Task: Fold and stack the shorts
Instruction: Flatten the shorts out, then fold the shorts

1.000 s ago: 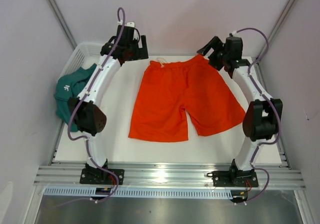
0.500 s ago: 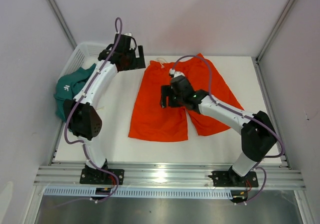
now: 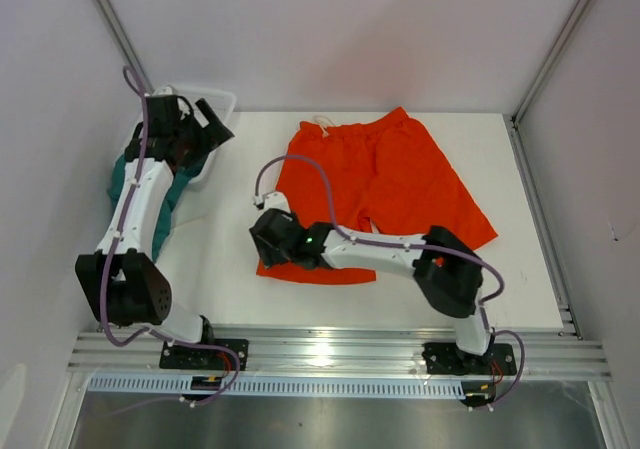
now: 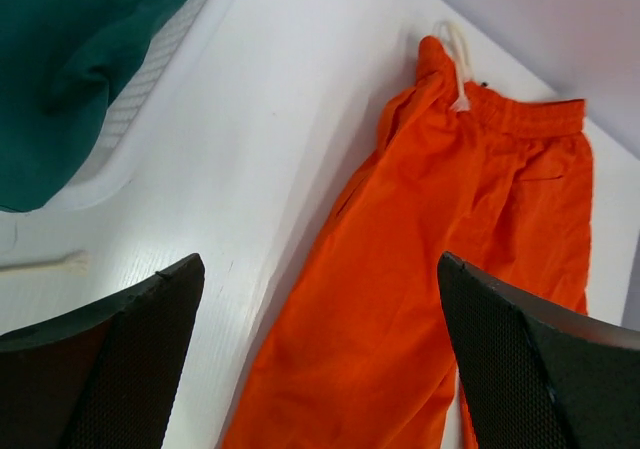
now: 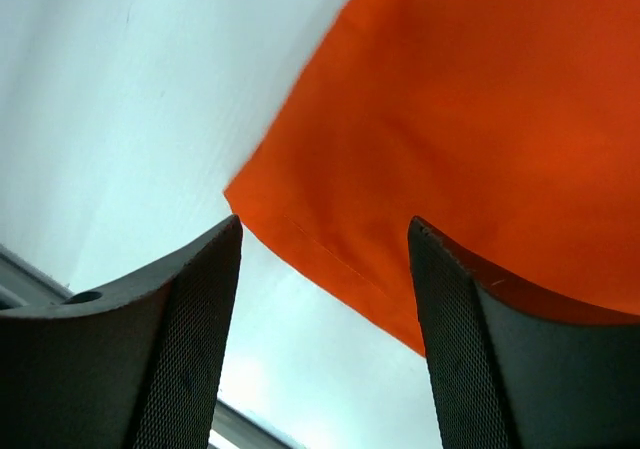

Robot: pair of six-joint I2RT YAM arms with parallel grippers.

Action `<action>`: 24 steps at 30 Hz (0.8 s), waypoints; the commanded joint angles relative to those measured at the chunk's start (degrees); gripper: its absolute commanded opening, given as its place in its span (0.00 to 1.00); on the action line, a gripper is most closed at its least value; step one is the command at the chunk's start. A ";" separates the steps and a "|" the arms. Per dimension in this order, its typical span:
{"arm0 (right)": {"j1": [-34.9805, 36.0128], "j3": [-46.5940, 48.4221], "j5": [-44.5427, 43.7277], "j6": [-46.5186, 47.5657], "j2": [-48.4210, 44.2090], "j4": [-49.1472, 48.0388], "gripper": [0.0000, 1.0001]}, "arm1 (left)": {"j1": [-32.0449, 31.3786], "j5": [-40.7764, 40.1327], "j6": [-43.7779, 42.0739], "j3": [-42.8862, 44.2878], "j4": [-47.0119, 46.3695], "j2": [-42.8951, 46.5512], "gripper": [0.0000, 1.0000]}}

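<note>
Showing one orange shorts (image 3: 380, 184), one teal shorts (image 4: 70, 59)

Both arms reach out, grippers parted.
The left arm stretches to the far left corner, the left gripper (image 3: 210, 121) spread wide. The right arm lies low, bent across toward the left, the right gripper (image 3: 260, 241) angled downward, jaws apart.

From above, the left arm (image 3: 135, 214) hides most of the teal shorts (image 3: 178, 194) and much of the basket (image 3: 225, 99). The right gripper (image 3: 262, 237) is just above the orange shorts' (image 3: 390, 179) near-left hem corner. In the right wrist view that fabric is blurred and runs off the right edge.
</note>
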State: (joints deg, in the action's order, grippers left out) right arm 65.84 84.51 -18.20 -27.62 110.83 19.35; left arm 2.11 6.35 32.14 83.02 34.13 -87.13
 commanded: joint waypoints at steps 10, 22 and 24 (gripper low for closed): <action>4.82 14.98 -2.55 -2.27 15.11 7.36 0.72 | 5.36 3.32 -0.59 0.91 0.06 7.94 0.99; 5.96 21.22 -7.11 -2.35 21.27 12.02 0.66 | 5.36 3.67 -0.94 -1.81 -1.35 8.56 0.99; 6.05 21.49 -7.56 -2.27 22.06 12.20 0.61 | 5.36 3.58 -0.94 -2.43 -1.70 8.56 0.99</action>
State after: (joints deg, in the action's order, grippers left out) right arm 71.24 103.48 -22.79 -29.39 131.22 29.56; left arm 7.16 9.21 31.92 81.30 33.89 -80.14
